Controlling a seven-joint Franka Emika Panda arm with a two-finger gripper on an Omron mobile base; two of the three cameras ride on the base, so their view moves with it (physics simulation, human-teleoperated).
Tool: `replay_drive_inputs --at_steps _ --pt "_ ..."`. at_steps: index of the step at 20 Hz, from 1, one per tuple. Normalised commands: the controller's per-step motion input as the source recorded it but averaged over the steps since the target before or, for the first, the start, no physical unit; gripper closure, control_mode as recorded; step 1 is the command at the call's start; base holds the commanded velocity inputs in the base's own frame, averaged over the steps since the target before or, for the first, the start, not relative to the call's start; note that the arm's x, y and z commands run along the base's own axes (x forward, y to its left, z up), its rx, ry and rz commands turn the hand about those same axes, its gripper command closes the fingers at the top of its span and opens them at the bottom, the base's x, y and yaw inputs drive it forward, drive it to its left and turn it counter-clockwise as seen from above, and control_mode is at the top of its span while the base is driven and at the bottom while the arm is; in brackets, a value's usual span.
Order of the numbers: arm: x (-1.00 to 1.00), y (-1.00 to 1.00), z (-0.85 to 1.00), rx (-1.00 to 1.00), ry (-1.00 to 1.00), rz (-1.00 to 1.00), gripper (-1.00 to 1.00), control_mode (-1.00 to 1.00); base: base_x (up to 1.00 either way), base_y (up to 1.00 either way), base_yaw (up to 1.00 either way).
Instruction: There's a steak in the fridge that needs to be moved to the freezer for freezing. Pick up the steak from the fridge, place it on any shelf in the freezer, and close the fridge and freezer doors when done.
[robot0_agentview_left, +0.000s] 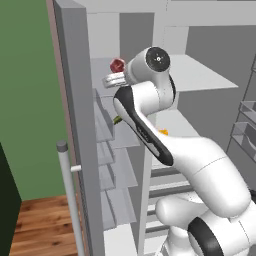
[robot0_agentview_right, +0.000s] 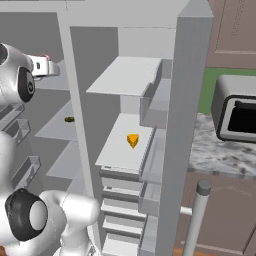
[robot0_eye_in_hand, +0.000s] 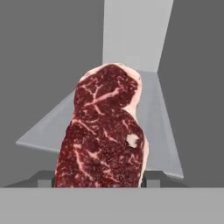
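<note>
The steak, dark red with pale marbling, stands up between my fingertips in the hand view. My gripper is shut on the steak. Behind it lies a thin grey freezer shelf. In the left base view the steak shows just above the gripper, inside the upper part of the freezer. The right base view shows the gripper at the far left, left of the fridge. Both doors stand open: freezer door, fridge door.
A yellow cheese wedge sits on a fridge shelf. A small green vegetable lies on a lower freezer shelf. Door bins and bar handles jut out. A toaster stands on the counter at right.
</note>
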Motion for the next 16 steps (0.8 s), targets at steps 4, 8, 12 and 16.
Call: replay_drive_inputs --at_steps 4,8,12,16 --pt "0.45 0.03 -0.24 0.00 0.11 0.00 1.00 -1.00 0.00 0.00 0.00" --pt "0.36 0.05 -0.32 0.00 0.00 0.00 1.00 -1.00 0.00 0.00 0.00" --pt "0.40 0.11 -0.25 0.00 0.00 0.00 1.00 -1.00 0.00 0.00 0.00" --pt "0.42 0.12 -0.29 0.00 0.03 0.00 1.00 -1.00 0.00 0.00 0.00"
